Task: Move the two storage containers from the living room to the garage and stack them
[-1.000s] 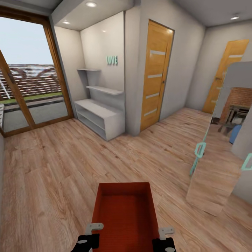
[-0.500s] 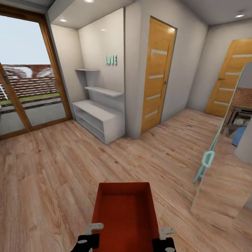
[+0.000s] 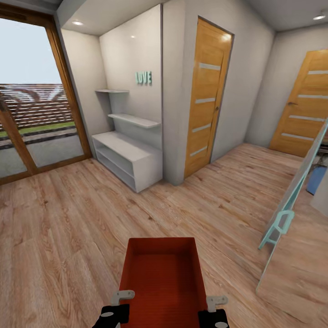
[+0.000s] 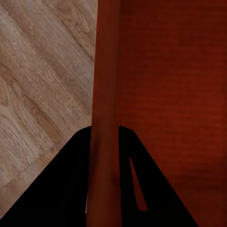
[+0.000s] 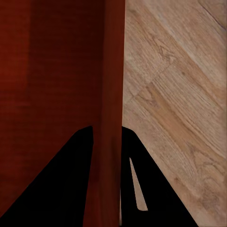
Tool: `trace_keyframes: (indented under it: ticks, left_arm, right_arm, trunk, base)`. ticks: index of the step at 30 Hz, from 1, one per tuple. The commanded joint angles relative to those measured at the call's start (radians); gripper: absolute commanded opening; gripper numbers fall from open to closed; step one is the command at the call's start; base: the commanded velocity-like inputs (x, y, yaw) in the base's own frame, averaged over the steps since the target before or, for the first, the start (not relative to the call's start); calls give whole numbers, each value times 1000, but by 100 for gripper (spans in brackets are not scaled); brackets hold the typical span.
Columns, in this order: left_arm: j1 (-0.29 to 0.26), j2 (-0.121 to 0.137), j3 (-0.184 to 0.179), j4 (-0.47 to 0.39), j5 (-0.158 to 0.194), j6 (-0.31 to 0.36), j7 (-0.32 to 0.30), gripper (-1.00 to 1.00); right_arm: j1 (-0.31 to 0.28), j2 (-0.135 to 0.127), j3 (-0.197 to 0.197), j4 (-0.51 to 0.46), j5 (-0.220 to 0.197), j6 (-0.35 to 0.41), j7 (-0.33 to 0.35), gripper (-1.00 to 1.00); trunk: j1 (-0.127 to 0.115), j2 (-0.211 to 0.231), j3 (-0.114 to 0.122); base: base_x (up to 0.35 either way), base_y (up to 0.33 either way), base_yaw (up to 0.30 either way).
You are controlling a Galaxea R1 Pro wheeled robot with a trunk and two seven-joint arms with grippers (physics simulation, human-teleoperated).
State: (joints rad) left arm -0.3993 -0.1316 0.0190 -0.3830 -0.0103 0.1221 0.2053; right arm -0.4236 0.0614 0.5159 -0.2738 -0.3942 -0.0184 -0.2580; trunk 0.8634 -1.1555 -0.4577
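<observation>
An orange-red storage container (image 3: 161,278) hangs in front of me above the light wood-plank flooring, carried between both arms. My left gripper (image 3: 119,301) is shut on its left wall (image 4: 105,94), with one black finger on each side of the wall. My right gripper (image 3: 214,304) is shut on the right wall (image 5: 112,94) in the same way. The bin is empty inside.
Ahead stands a white shelf unit (image 3: 127,159) in a niche with "LOVE" lettering. A wooden door (image 3: 205,98) is right of it and another wooden door (image 3: 305,109) is farther right. A leaning mirror (image 3: 291,205) stands at right. A glass patio door (image 3: 32,100) is at left.
The whole view has moved slightly forward: the patio door has slid left and the mirror toward the right edge. The container stays held the same way.
</observation>
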Motion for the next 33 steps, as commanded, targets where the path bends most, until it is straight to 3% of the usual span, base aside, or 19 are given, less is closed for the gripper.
trace_keyframes:
  ticks: [1, 19, 33]
  left_arm:
    - [0, -2, -63, -1, 9, 5, 3, -100]
    - [0, -2, -63, -1, 9, 5, 3, -100]
    - [0, -2, -63, -1, 9, 5, 3, -100]
  right_arm:
    - [-1, 0, 10, 2, -9, -4, -6, -100]
    - [-1, 0, 10, 3, -9, -3, -6, -100]
    - [-1, 0, 10, 3, -9, -3, -7, -100]
  trunk:
    - [1, -1, -1]
    - [1, -1, -1]
    - [1, -1, -1]
  base:
    - [322, 0, 0]
    - [322, 0, -5]
    - [322, 0, -257]
